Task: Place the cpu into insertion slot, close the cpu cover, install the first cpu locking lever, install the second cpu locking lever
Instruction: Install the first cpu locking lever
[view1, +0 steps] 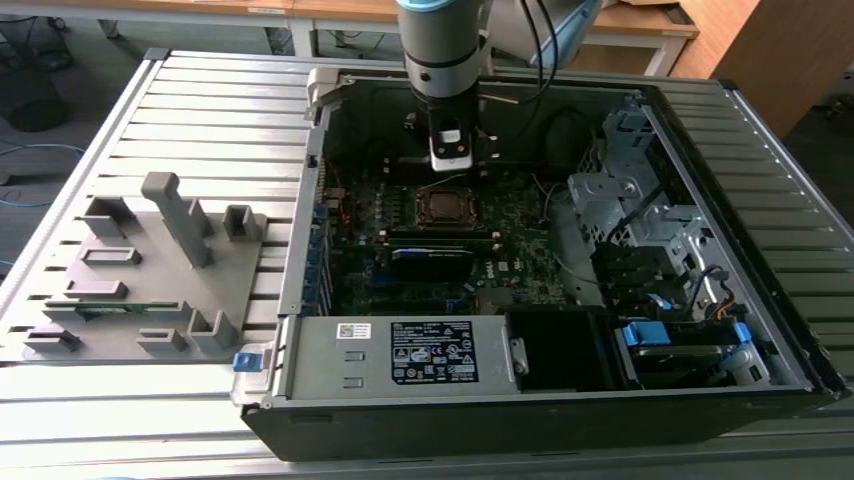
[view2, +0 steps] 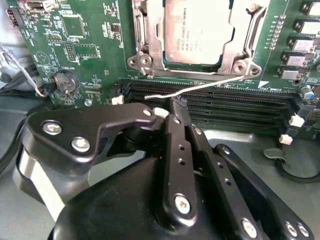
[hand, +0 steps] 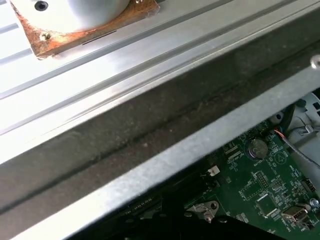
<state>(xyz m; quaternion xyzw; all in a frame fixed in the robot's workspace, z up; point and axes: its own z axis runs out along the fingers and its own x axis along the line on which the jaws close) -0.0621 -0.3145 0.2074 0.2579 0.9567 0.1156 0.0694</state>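
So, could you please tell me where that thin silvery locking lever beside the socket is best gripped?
Probably at the locking lever's free, kinked end, which reaches out over the black memory slots. Come from the slot side, across the wire; its other end sits tight by the cpu cover.

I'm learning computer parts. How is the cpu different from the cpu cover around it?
The cpu is a solid, dull grey square; the cpu cover is a shinier silvery frame with a window. The cpu sits in the middle; the cpu cover lies around its edges. Both lie flat on the green board.
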